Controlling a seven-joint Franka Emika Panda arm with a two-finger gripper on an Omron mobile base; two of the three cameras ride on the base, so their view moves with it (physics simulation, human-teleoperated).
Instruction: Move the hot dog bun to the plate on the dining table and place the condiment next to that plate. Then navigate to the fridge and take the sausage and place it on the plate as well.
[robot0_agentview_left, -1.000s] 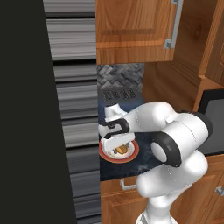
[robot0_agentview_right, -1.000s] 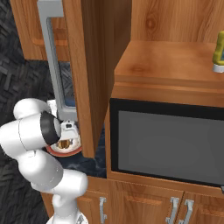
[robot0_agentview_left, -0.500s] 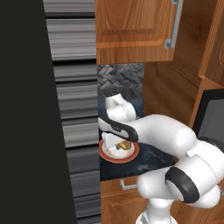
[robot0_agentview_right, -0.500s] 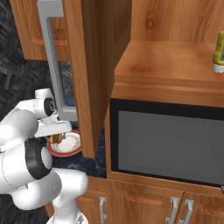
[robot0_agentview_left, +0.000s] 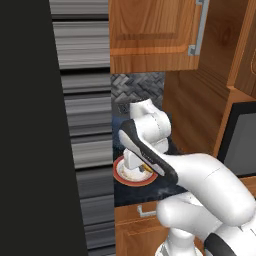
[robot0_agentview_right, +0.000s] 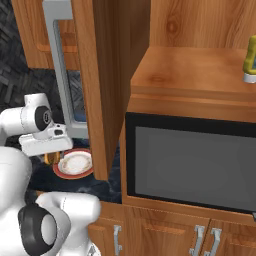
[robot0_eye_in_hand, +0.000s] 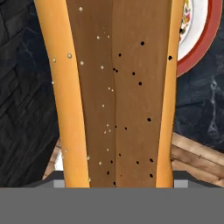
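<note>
— Beside the dark counter's red-rimmed plate (robot0_agentview_right: 75, 165), where does the hot dog bun (robot0_eye_in_hand: 116, 94) sit?
— Right against the hand camera, between the gripper's fingers, it seems; the gripper (robot0_agentview_right: 46, 145) hangs at the plate's left edge.
— Clamped?
— Apparently closed on the bun, though the fingertips stay hidden.

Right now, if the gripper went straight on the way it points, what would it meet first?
The long tan hot dog bun with orange edges, already between the jaws of the gripper; behind it, likely the dark counter.
</note>
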